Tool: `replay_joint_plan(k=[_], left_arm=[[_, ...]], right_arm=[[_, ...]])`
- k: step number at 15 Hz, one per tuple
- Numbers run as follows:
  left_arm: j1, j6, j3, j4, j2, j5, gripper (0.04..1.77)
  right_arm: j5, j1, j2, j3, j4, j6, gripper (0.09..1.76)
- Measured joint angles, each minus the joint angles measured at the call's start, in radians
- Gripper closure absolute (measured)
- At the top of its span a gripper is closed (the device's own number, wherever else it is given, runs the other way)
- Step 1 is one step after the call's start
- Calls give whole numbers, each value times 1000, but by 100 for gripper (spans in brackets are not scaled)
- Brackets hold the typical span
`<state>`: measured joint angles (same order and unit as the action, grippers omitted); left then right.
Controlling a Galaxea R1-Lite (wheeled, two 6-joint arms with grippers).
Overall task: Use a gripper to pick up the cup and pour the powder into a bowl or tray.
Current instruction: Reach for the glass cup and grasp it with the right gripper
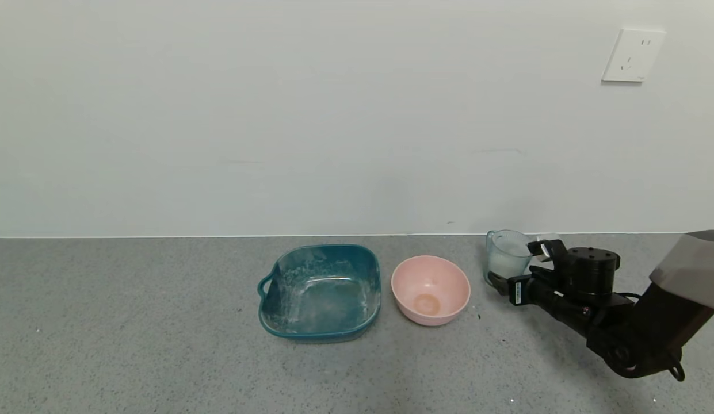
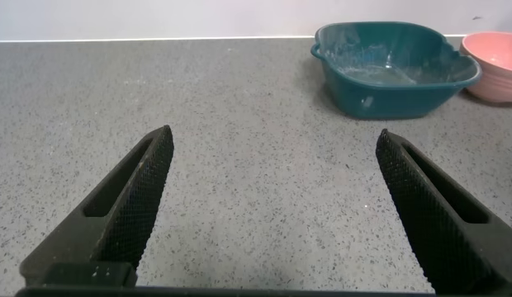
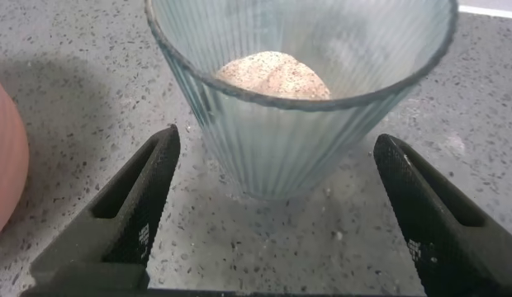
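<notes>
Between the right gripper's [image 3: 272,206] spread fingers, cup [image 3: 297,91], rim cut off

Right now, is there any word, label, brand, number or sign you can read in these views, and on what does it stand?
None can be read.
Small white label on the right gripper beside the cup: too small to read.
Tiny mark on the wall socket: too small to read.

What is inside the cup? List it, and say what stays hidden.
The cup holds a small heap of beige powder, speckled dark, on its floor. The ribbed wall blurs the heap's base, so its depth is unclear. The right hand is open around the cup, not touching.
</notes>
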<state>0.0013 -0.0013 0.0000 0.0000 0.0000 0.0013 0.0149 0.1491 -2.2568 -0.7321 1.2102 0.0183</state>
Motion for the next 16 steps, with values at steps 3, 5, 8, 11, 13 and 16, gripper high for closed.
replay_joint_plan(k=[3, 5, 8, 11, 13, 16], left_arm=[[0, 0, 0, 0, 0, 0, 5], [0, 0, 0, 0, 0, 0, 5], [0, 0, 0, 0, 0, 0, 5], [0, 0, 0, 0, 0, 0, 5], [0, 0, 0, 0, 0, 0, 5], [0, 0, 0, 0, 0, 0, 5]], right_arm=[[0, 1, -33, 2, 70, 0, 14], [0, 1, -55, -3, 102, 0, 14], [-1, 1, -79, -24, 131, 0, 14], [-8, 1, -94, -44, 132, -2, 14], [-10, 1, -105, -57, 140, -3, 14], [-10, 1, -116, -79, 143, -4, 14]])
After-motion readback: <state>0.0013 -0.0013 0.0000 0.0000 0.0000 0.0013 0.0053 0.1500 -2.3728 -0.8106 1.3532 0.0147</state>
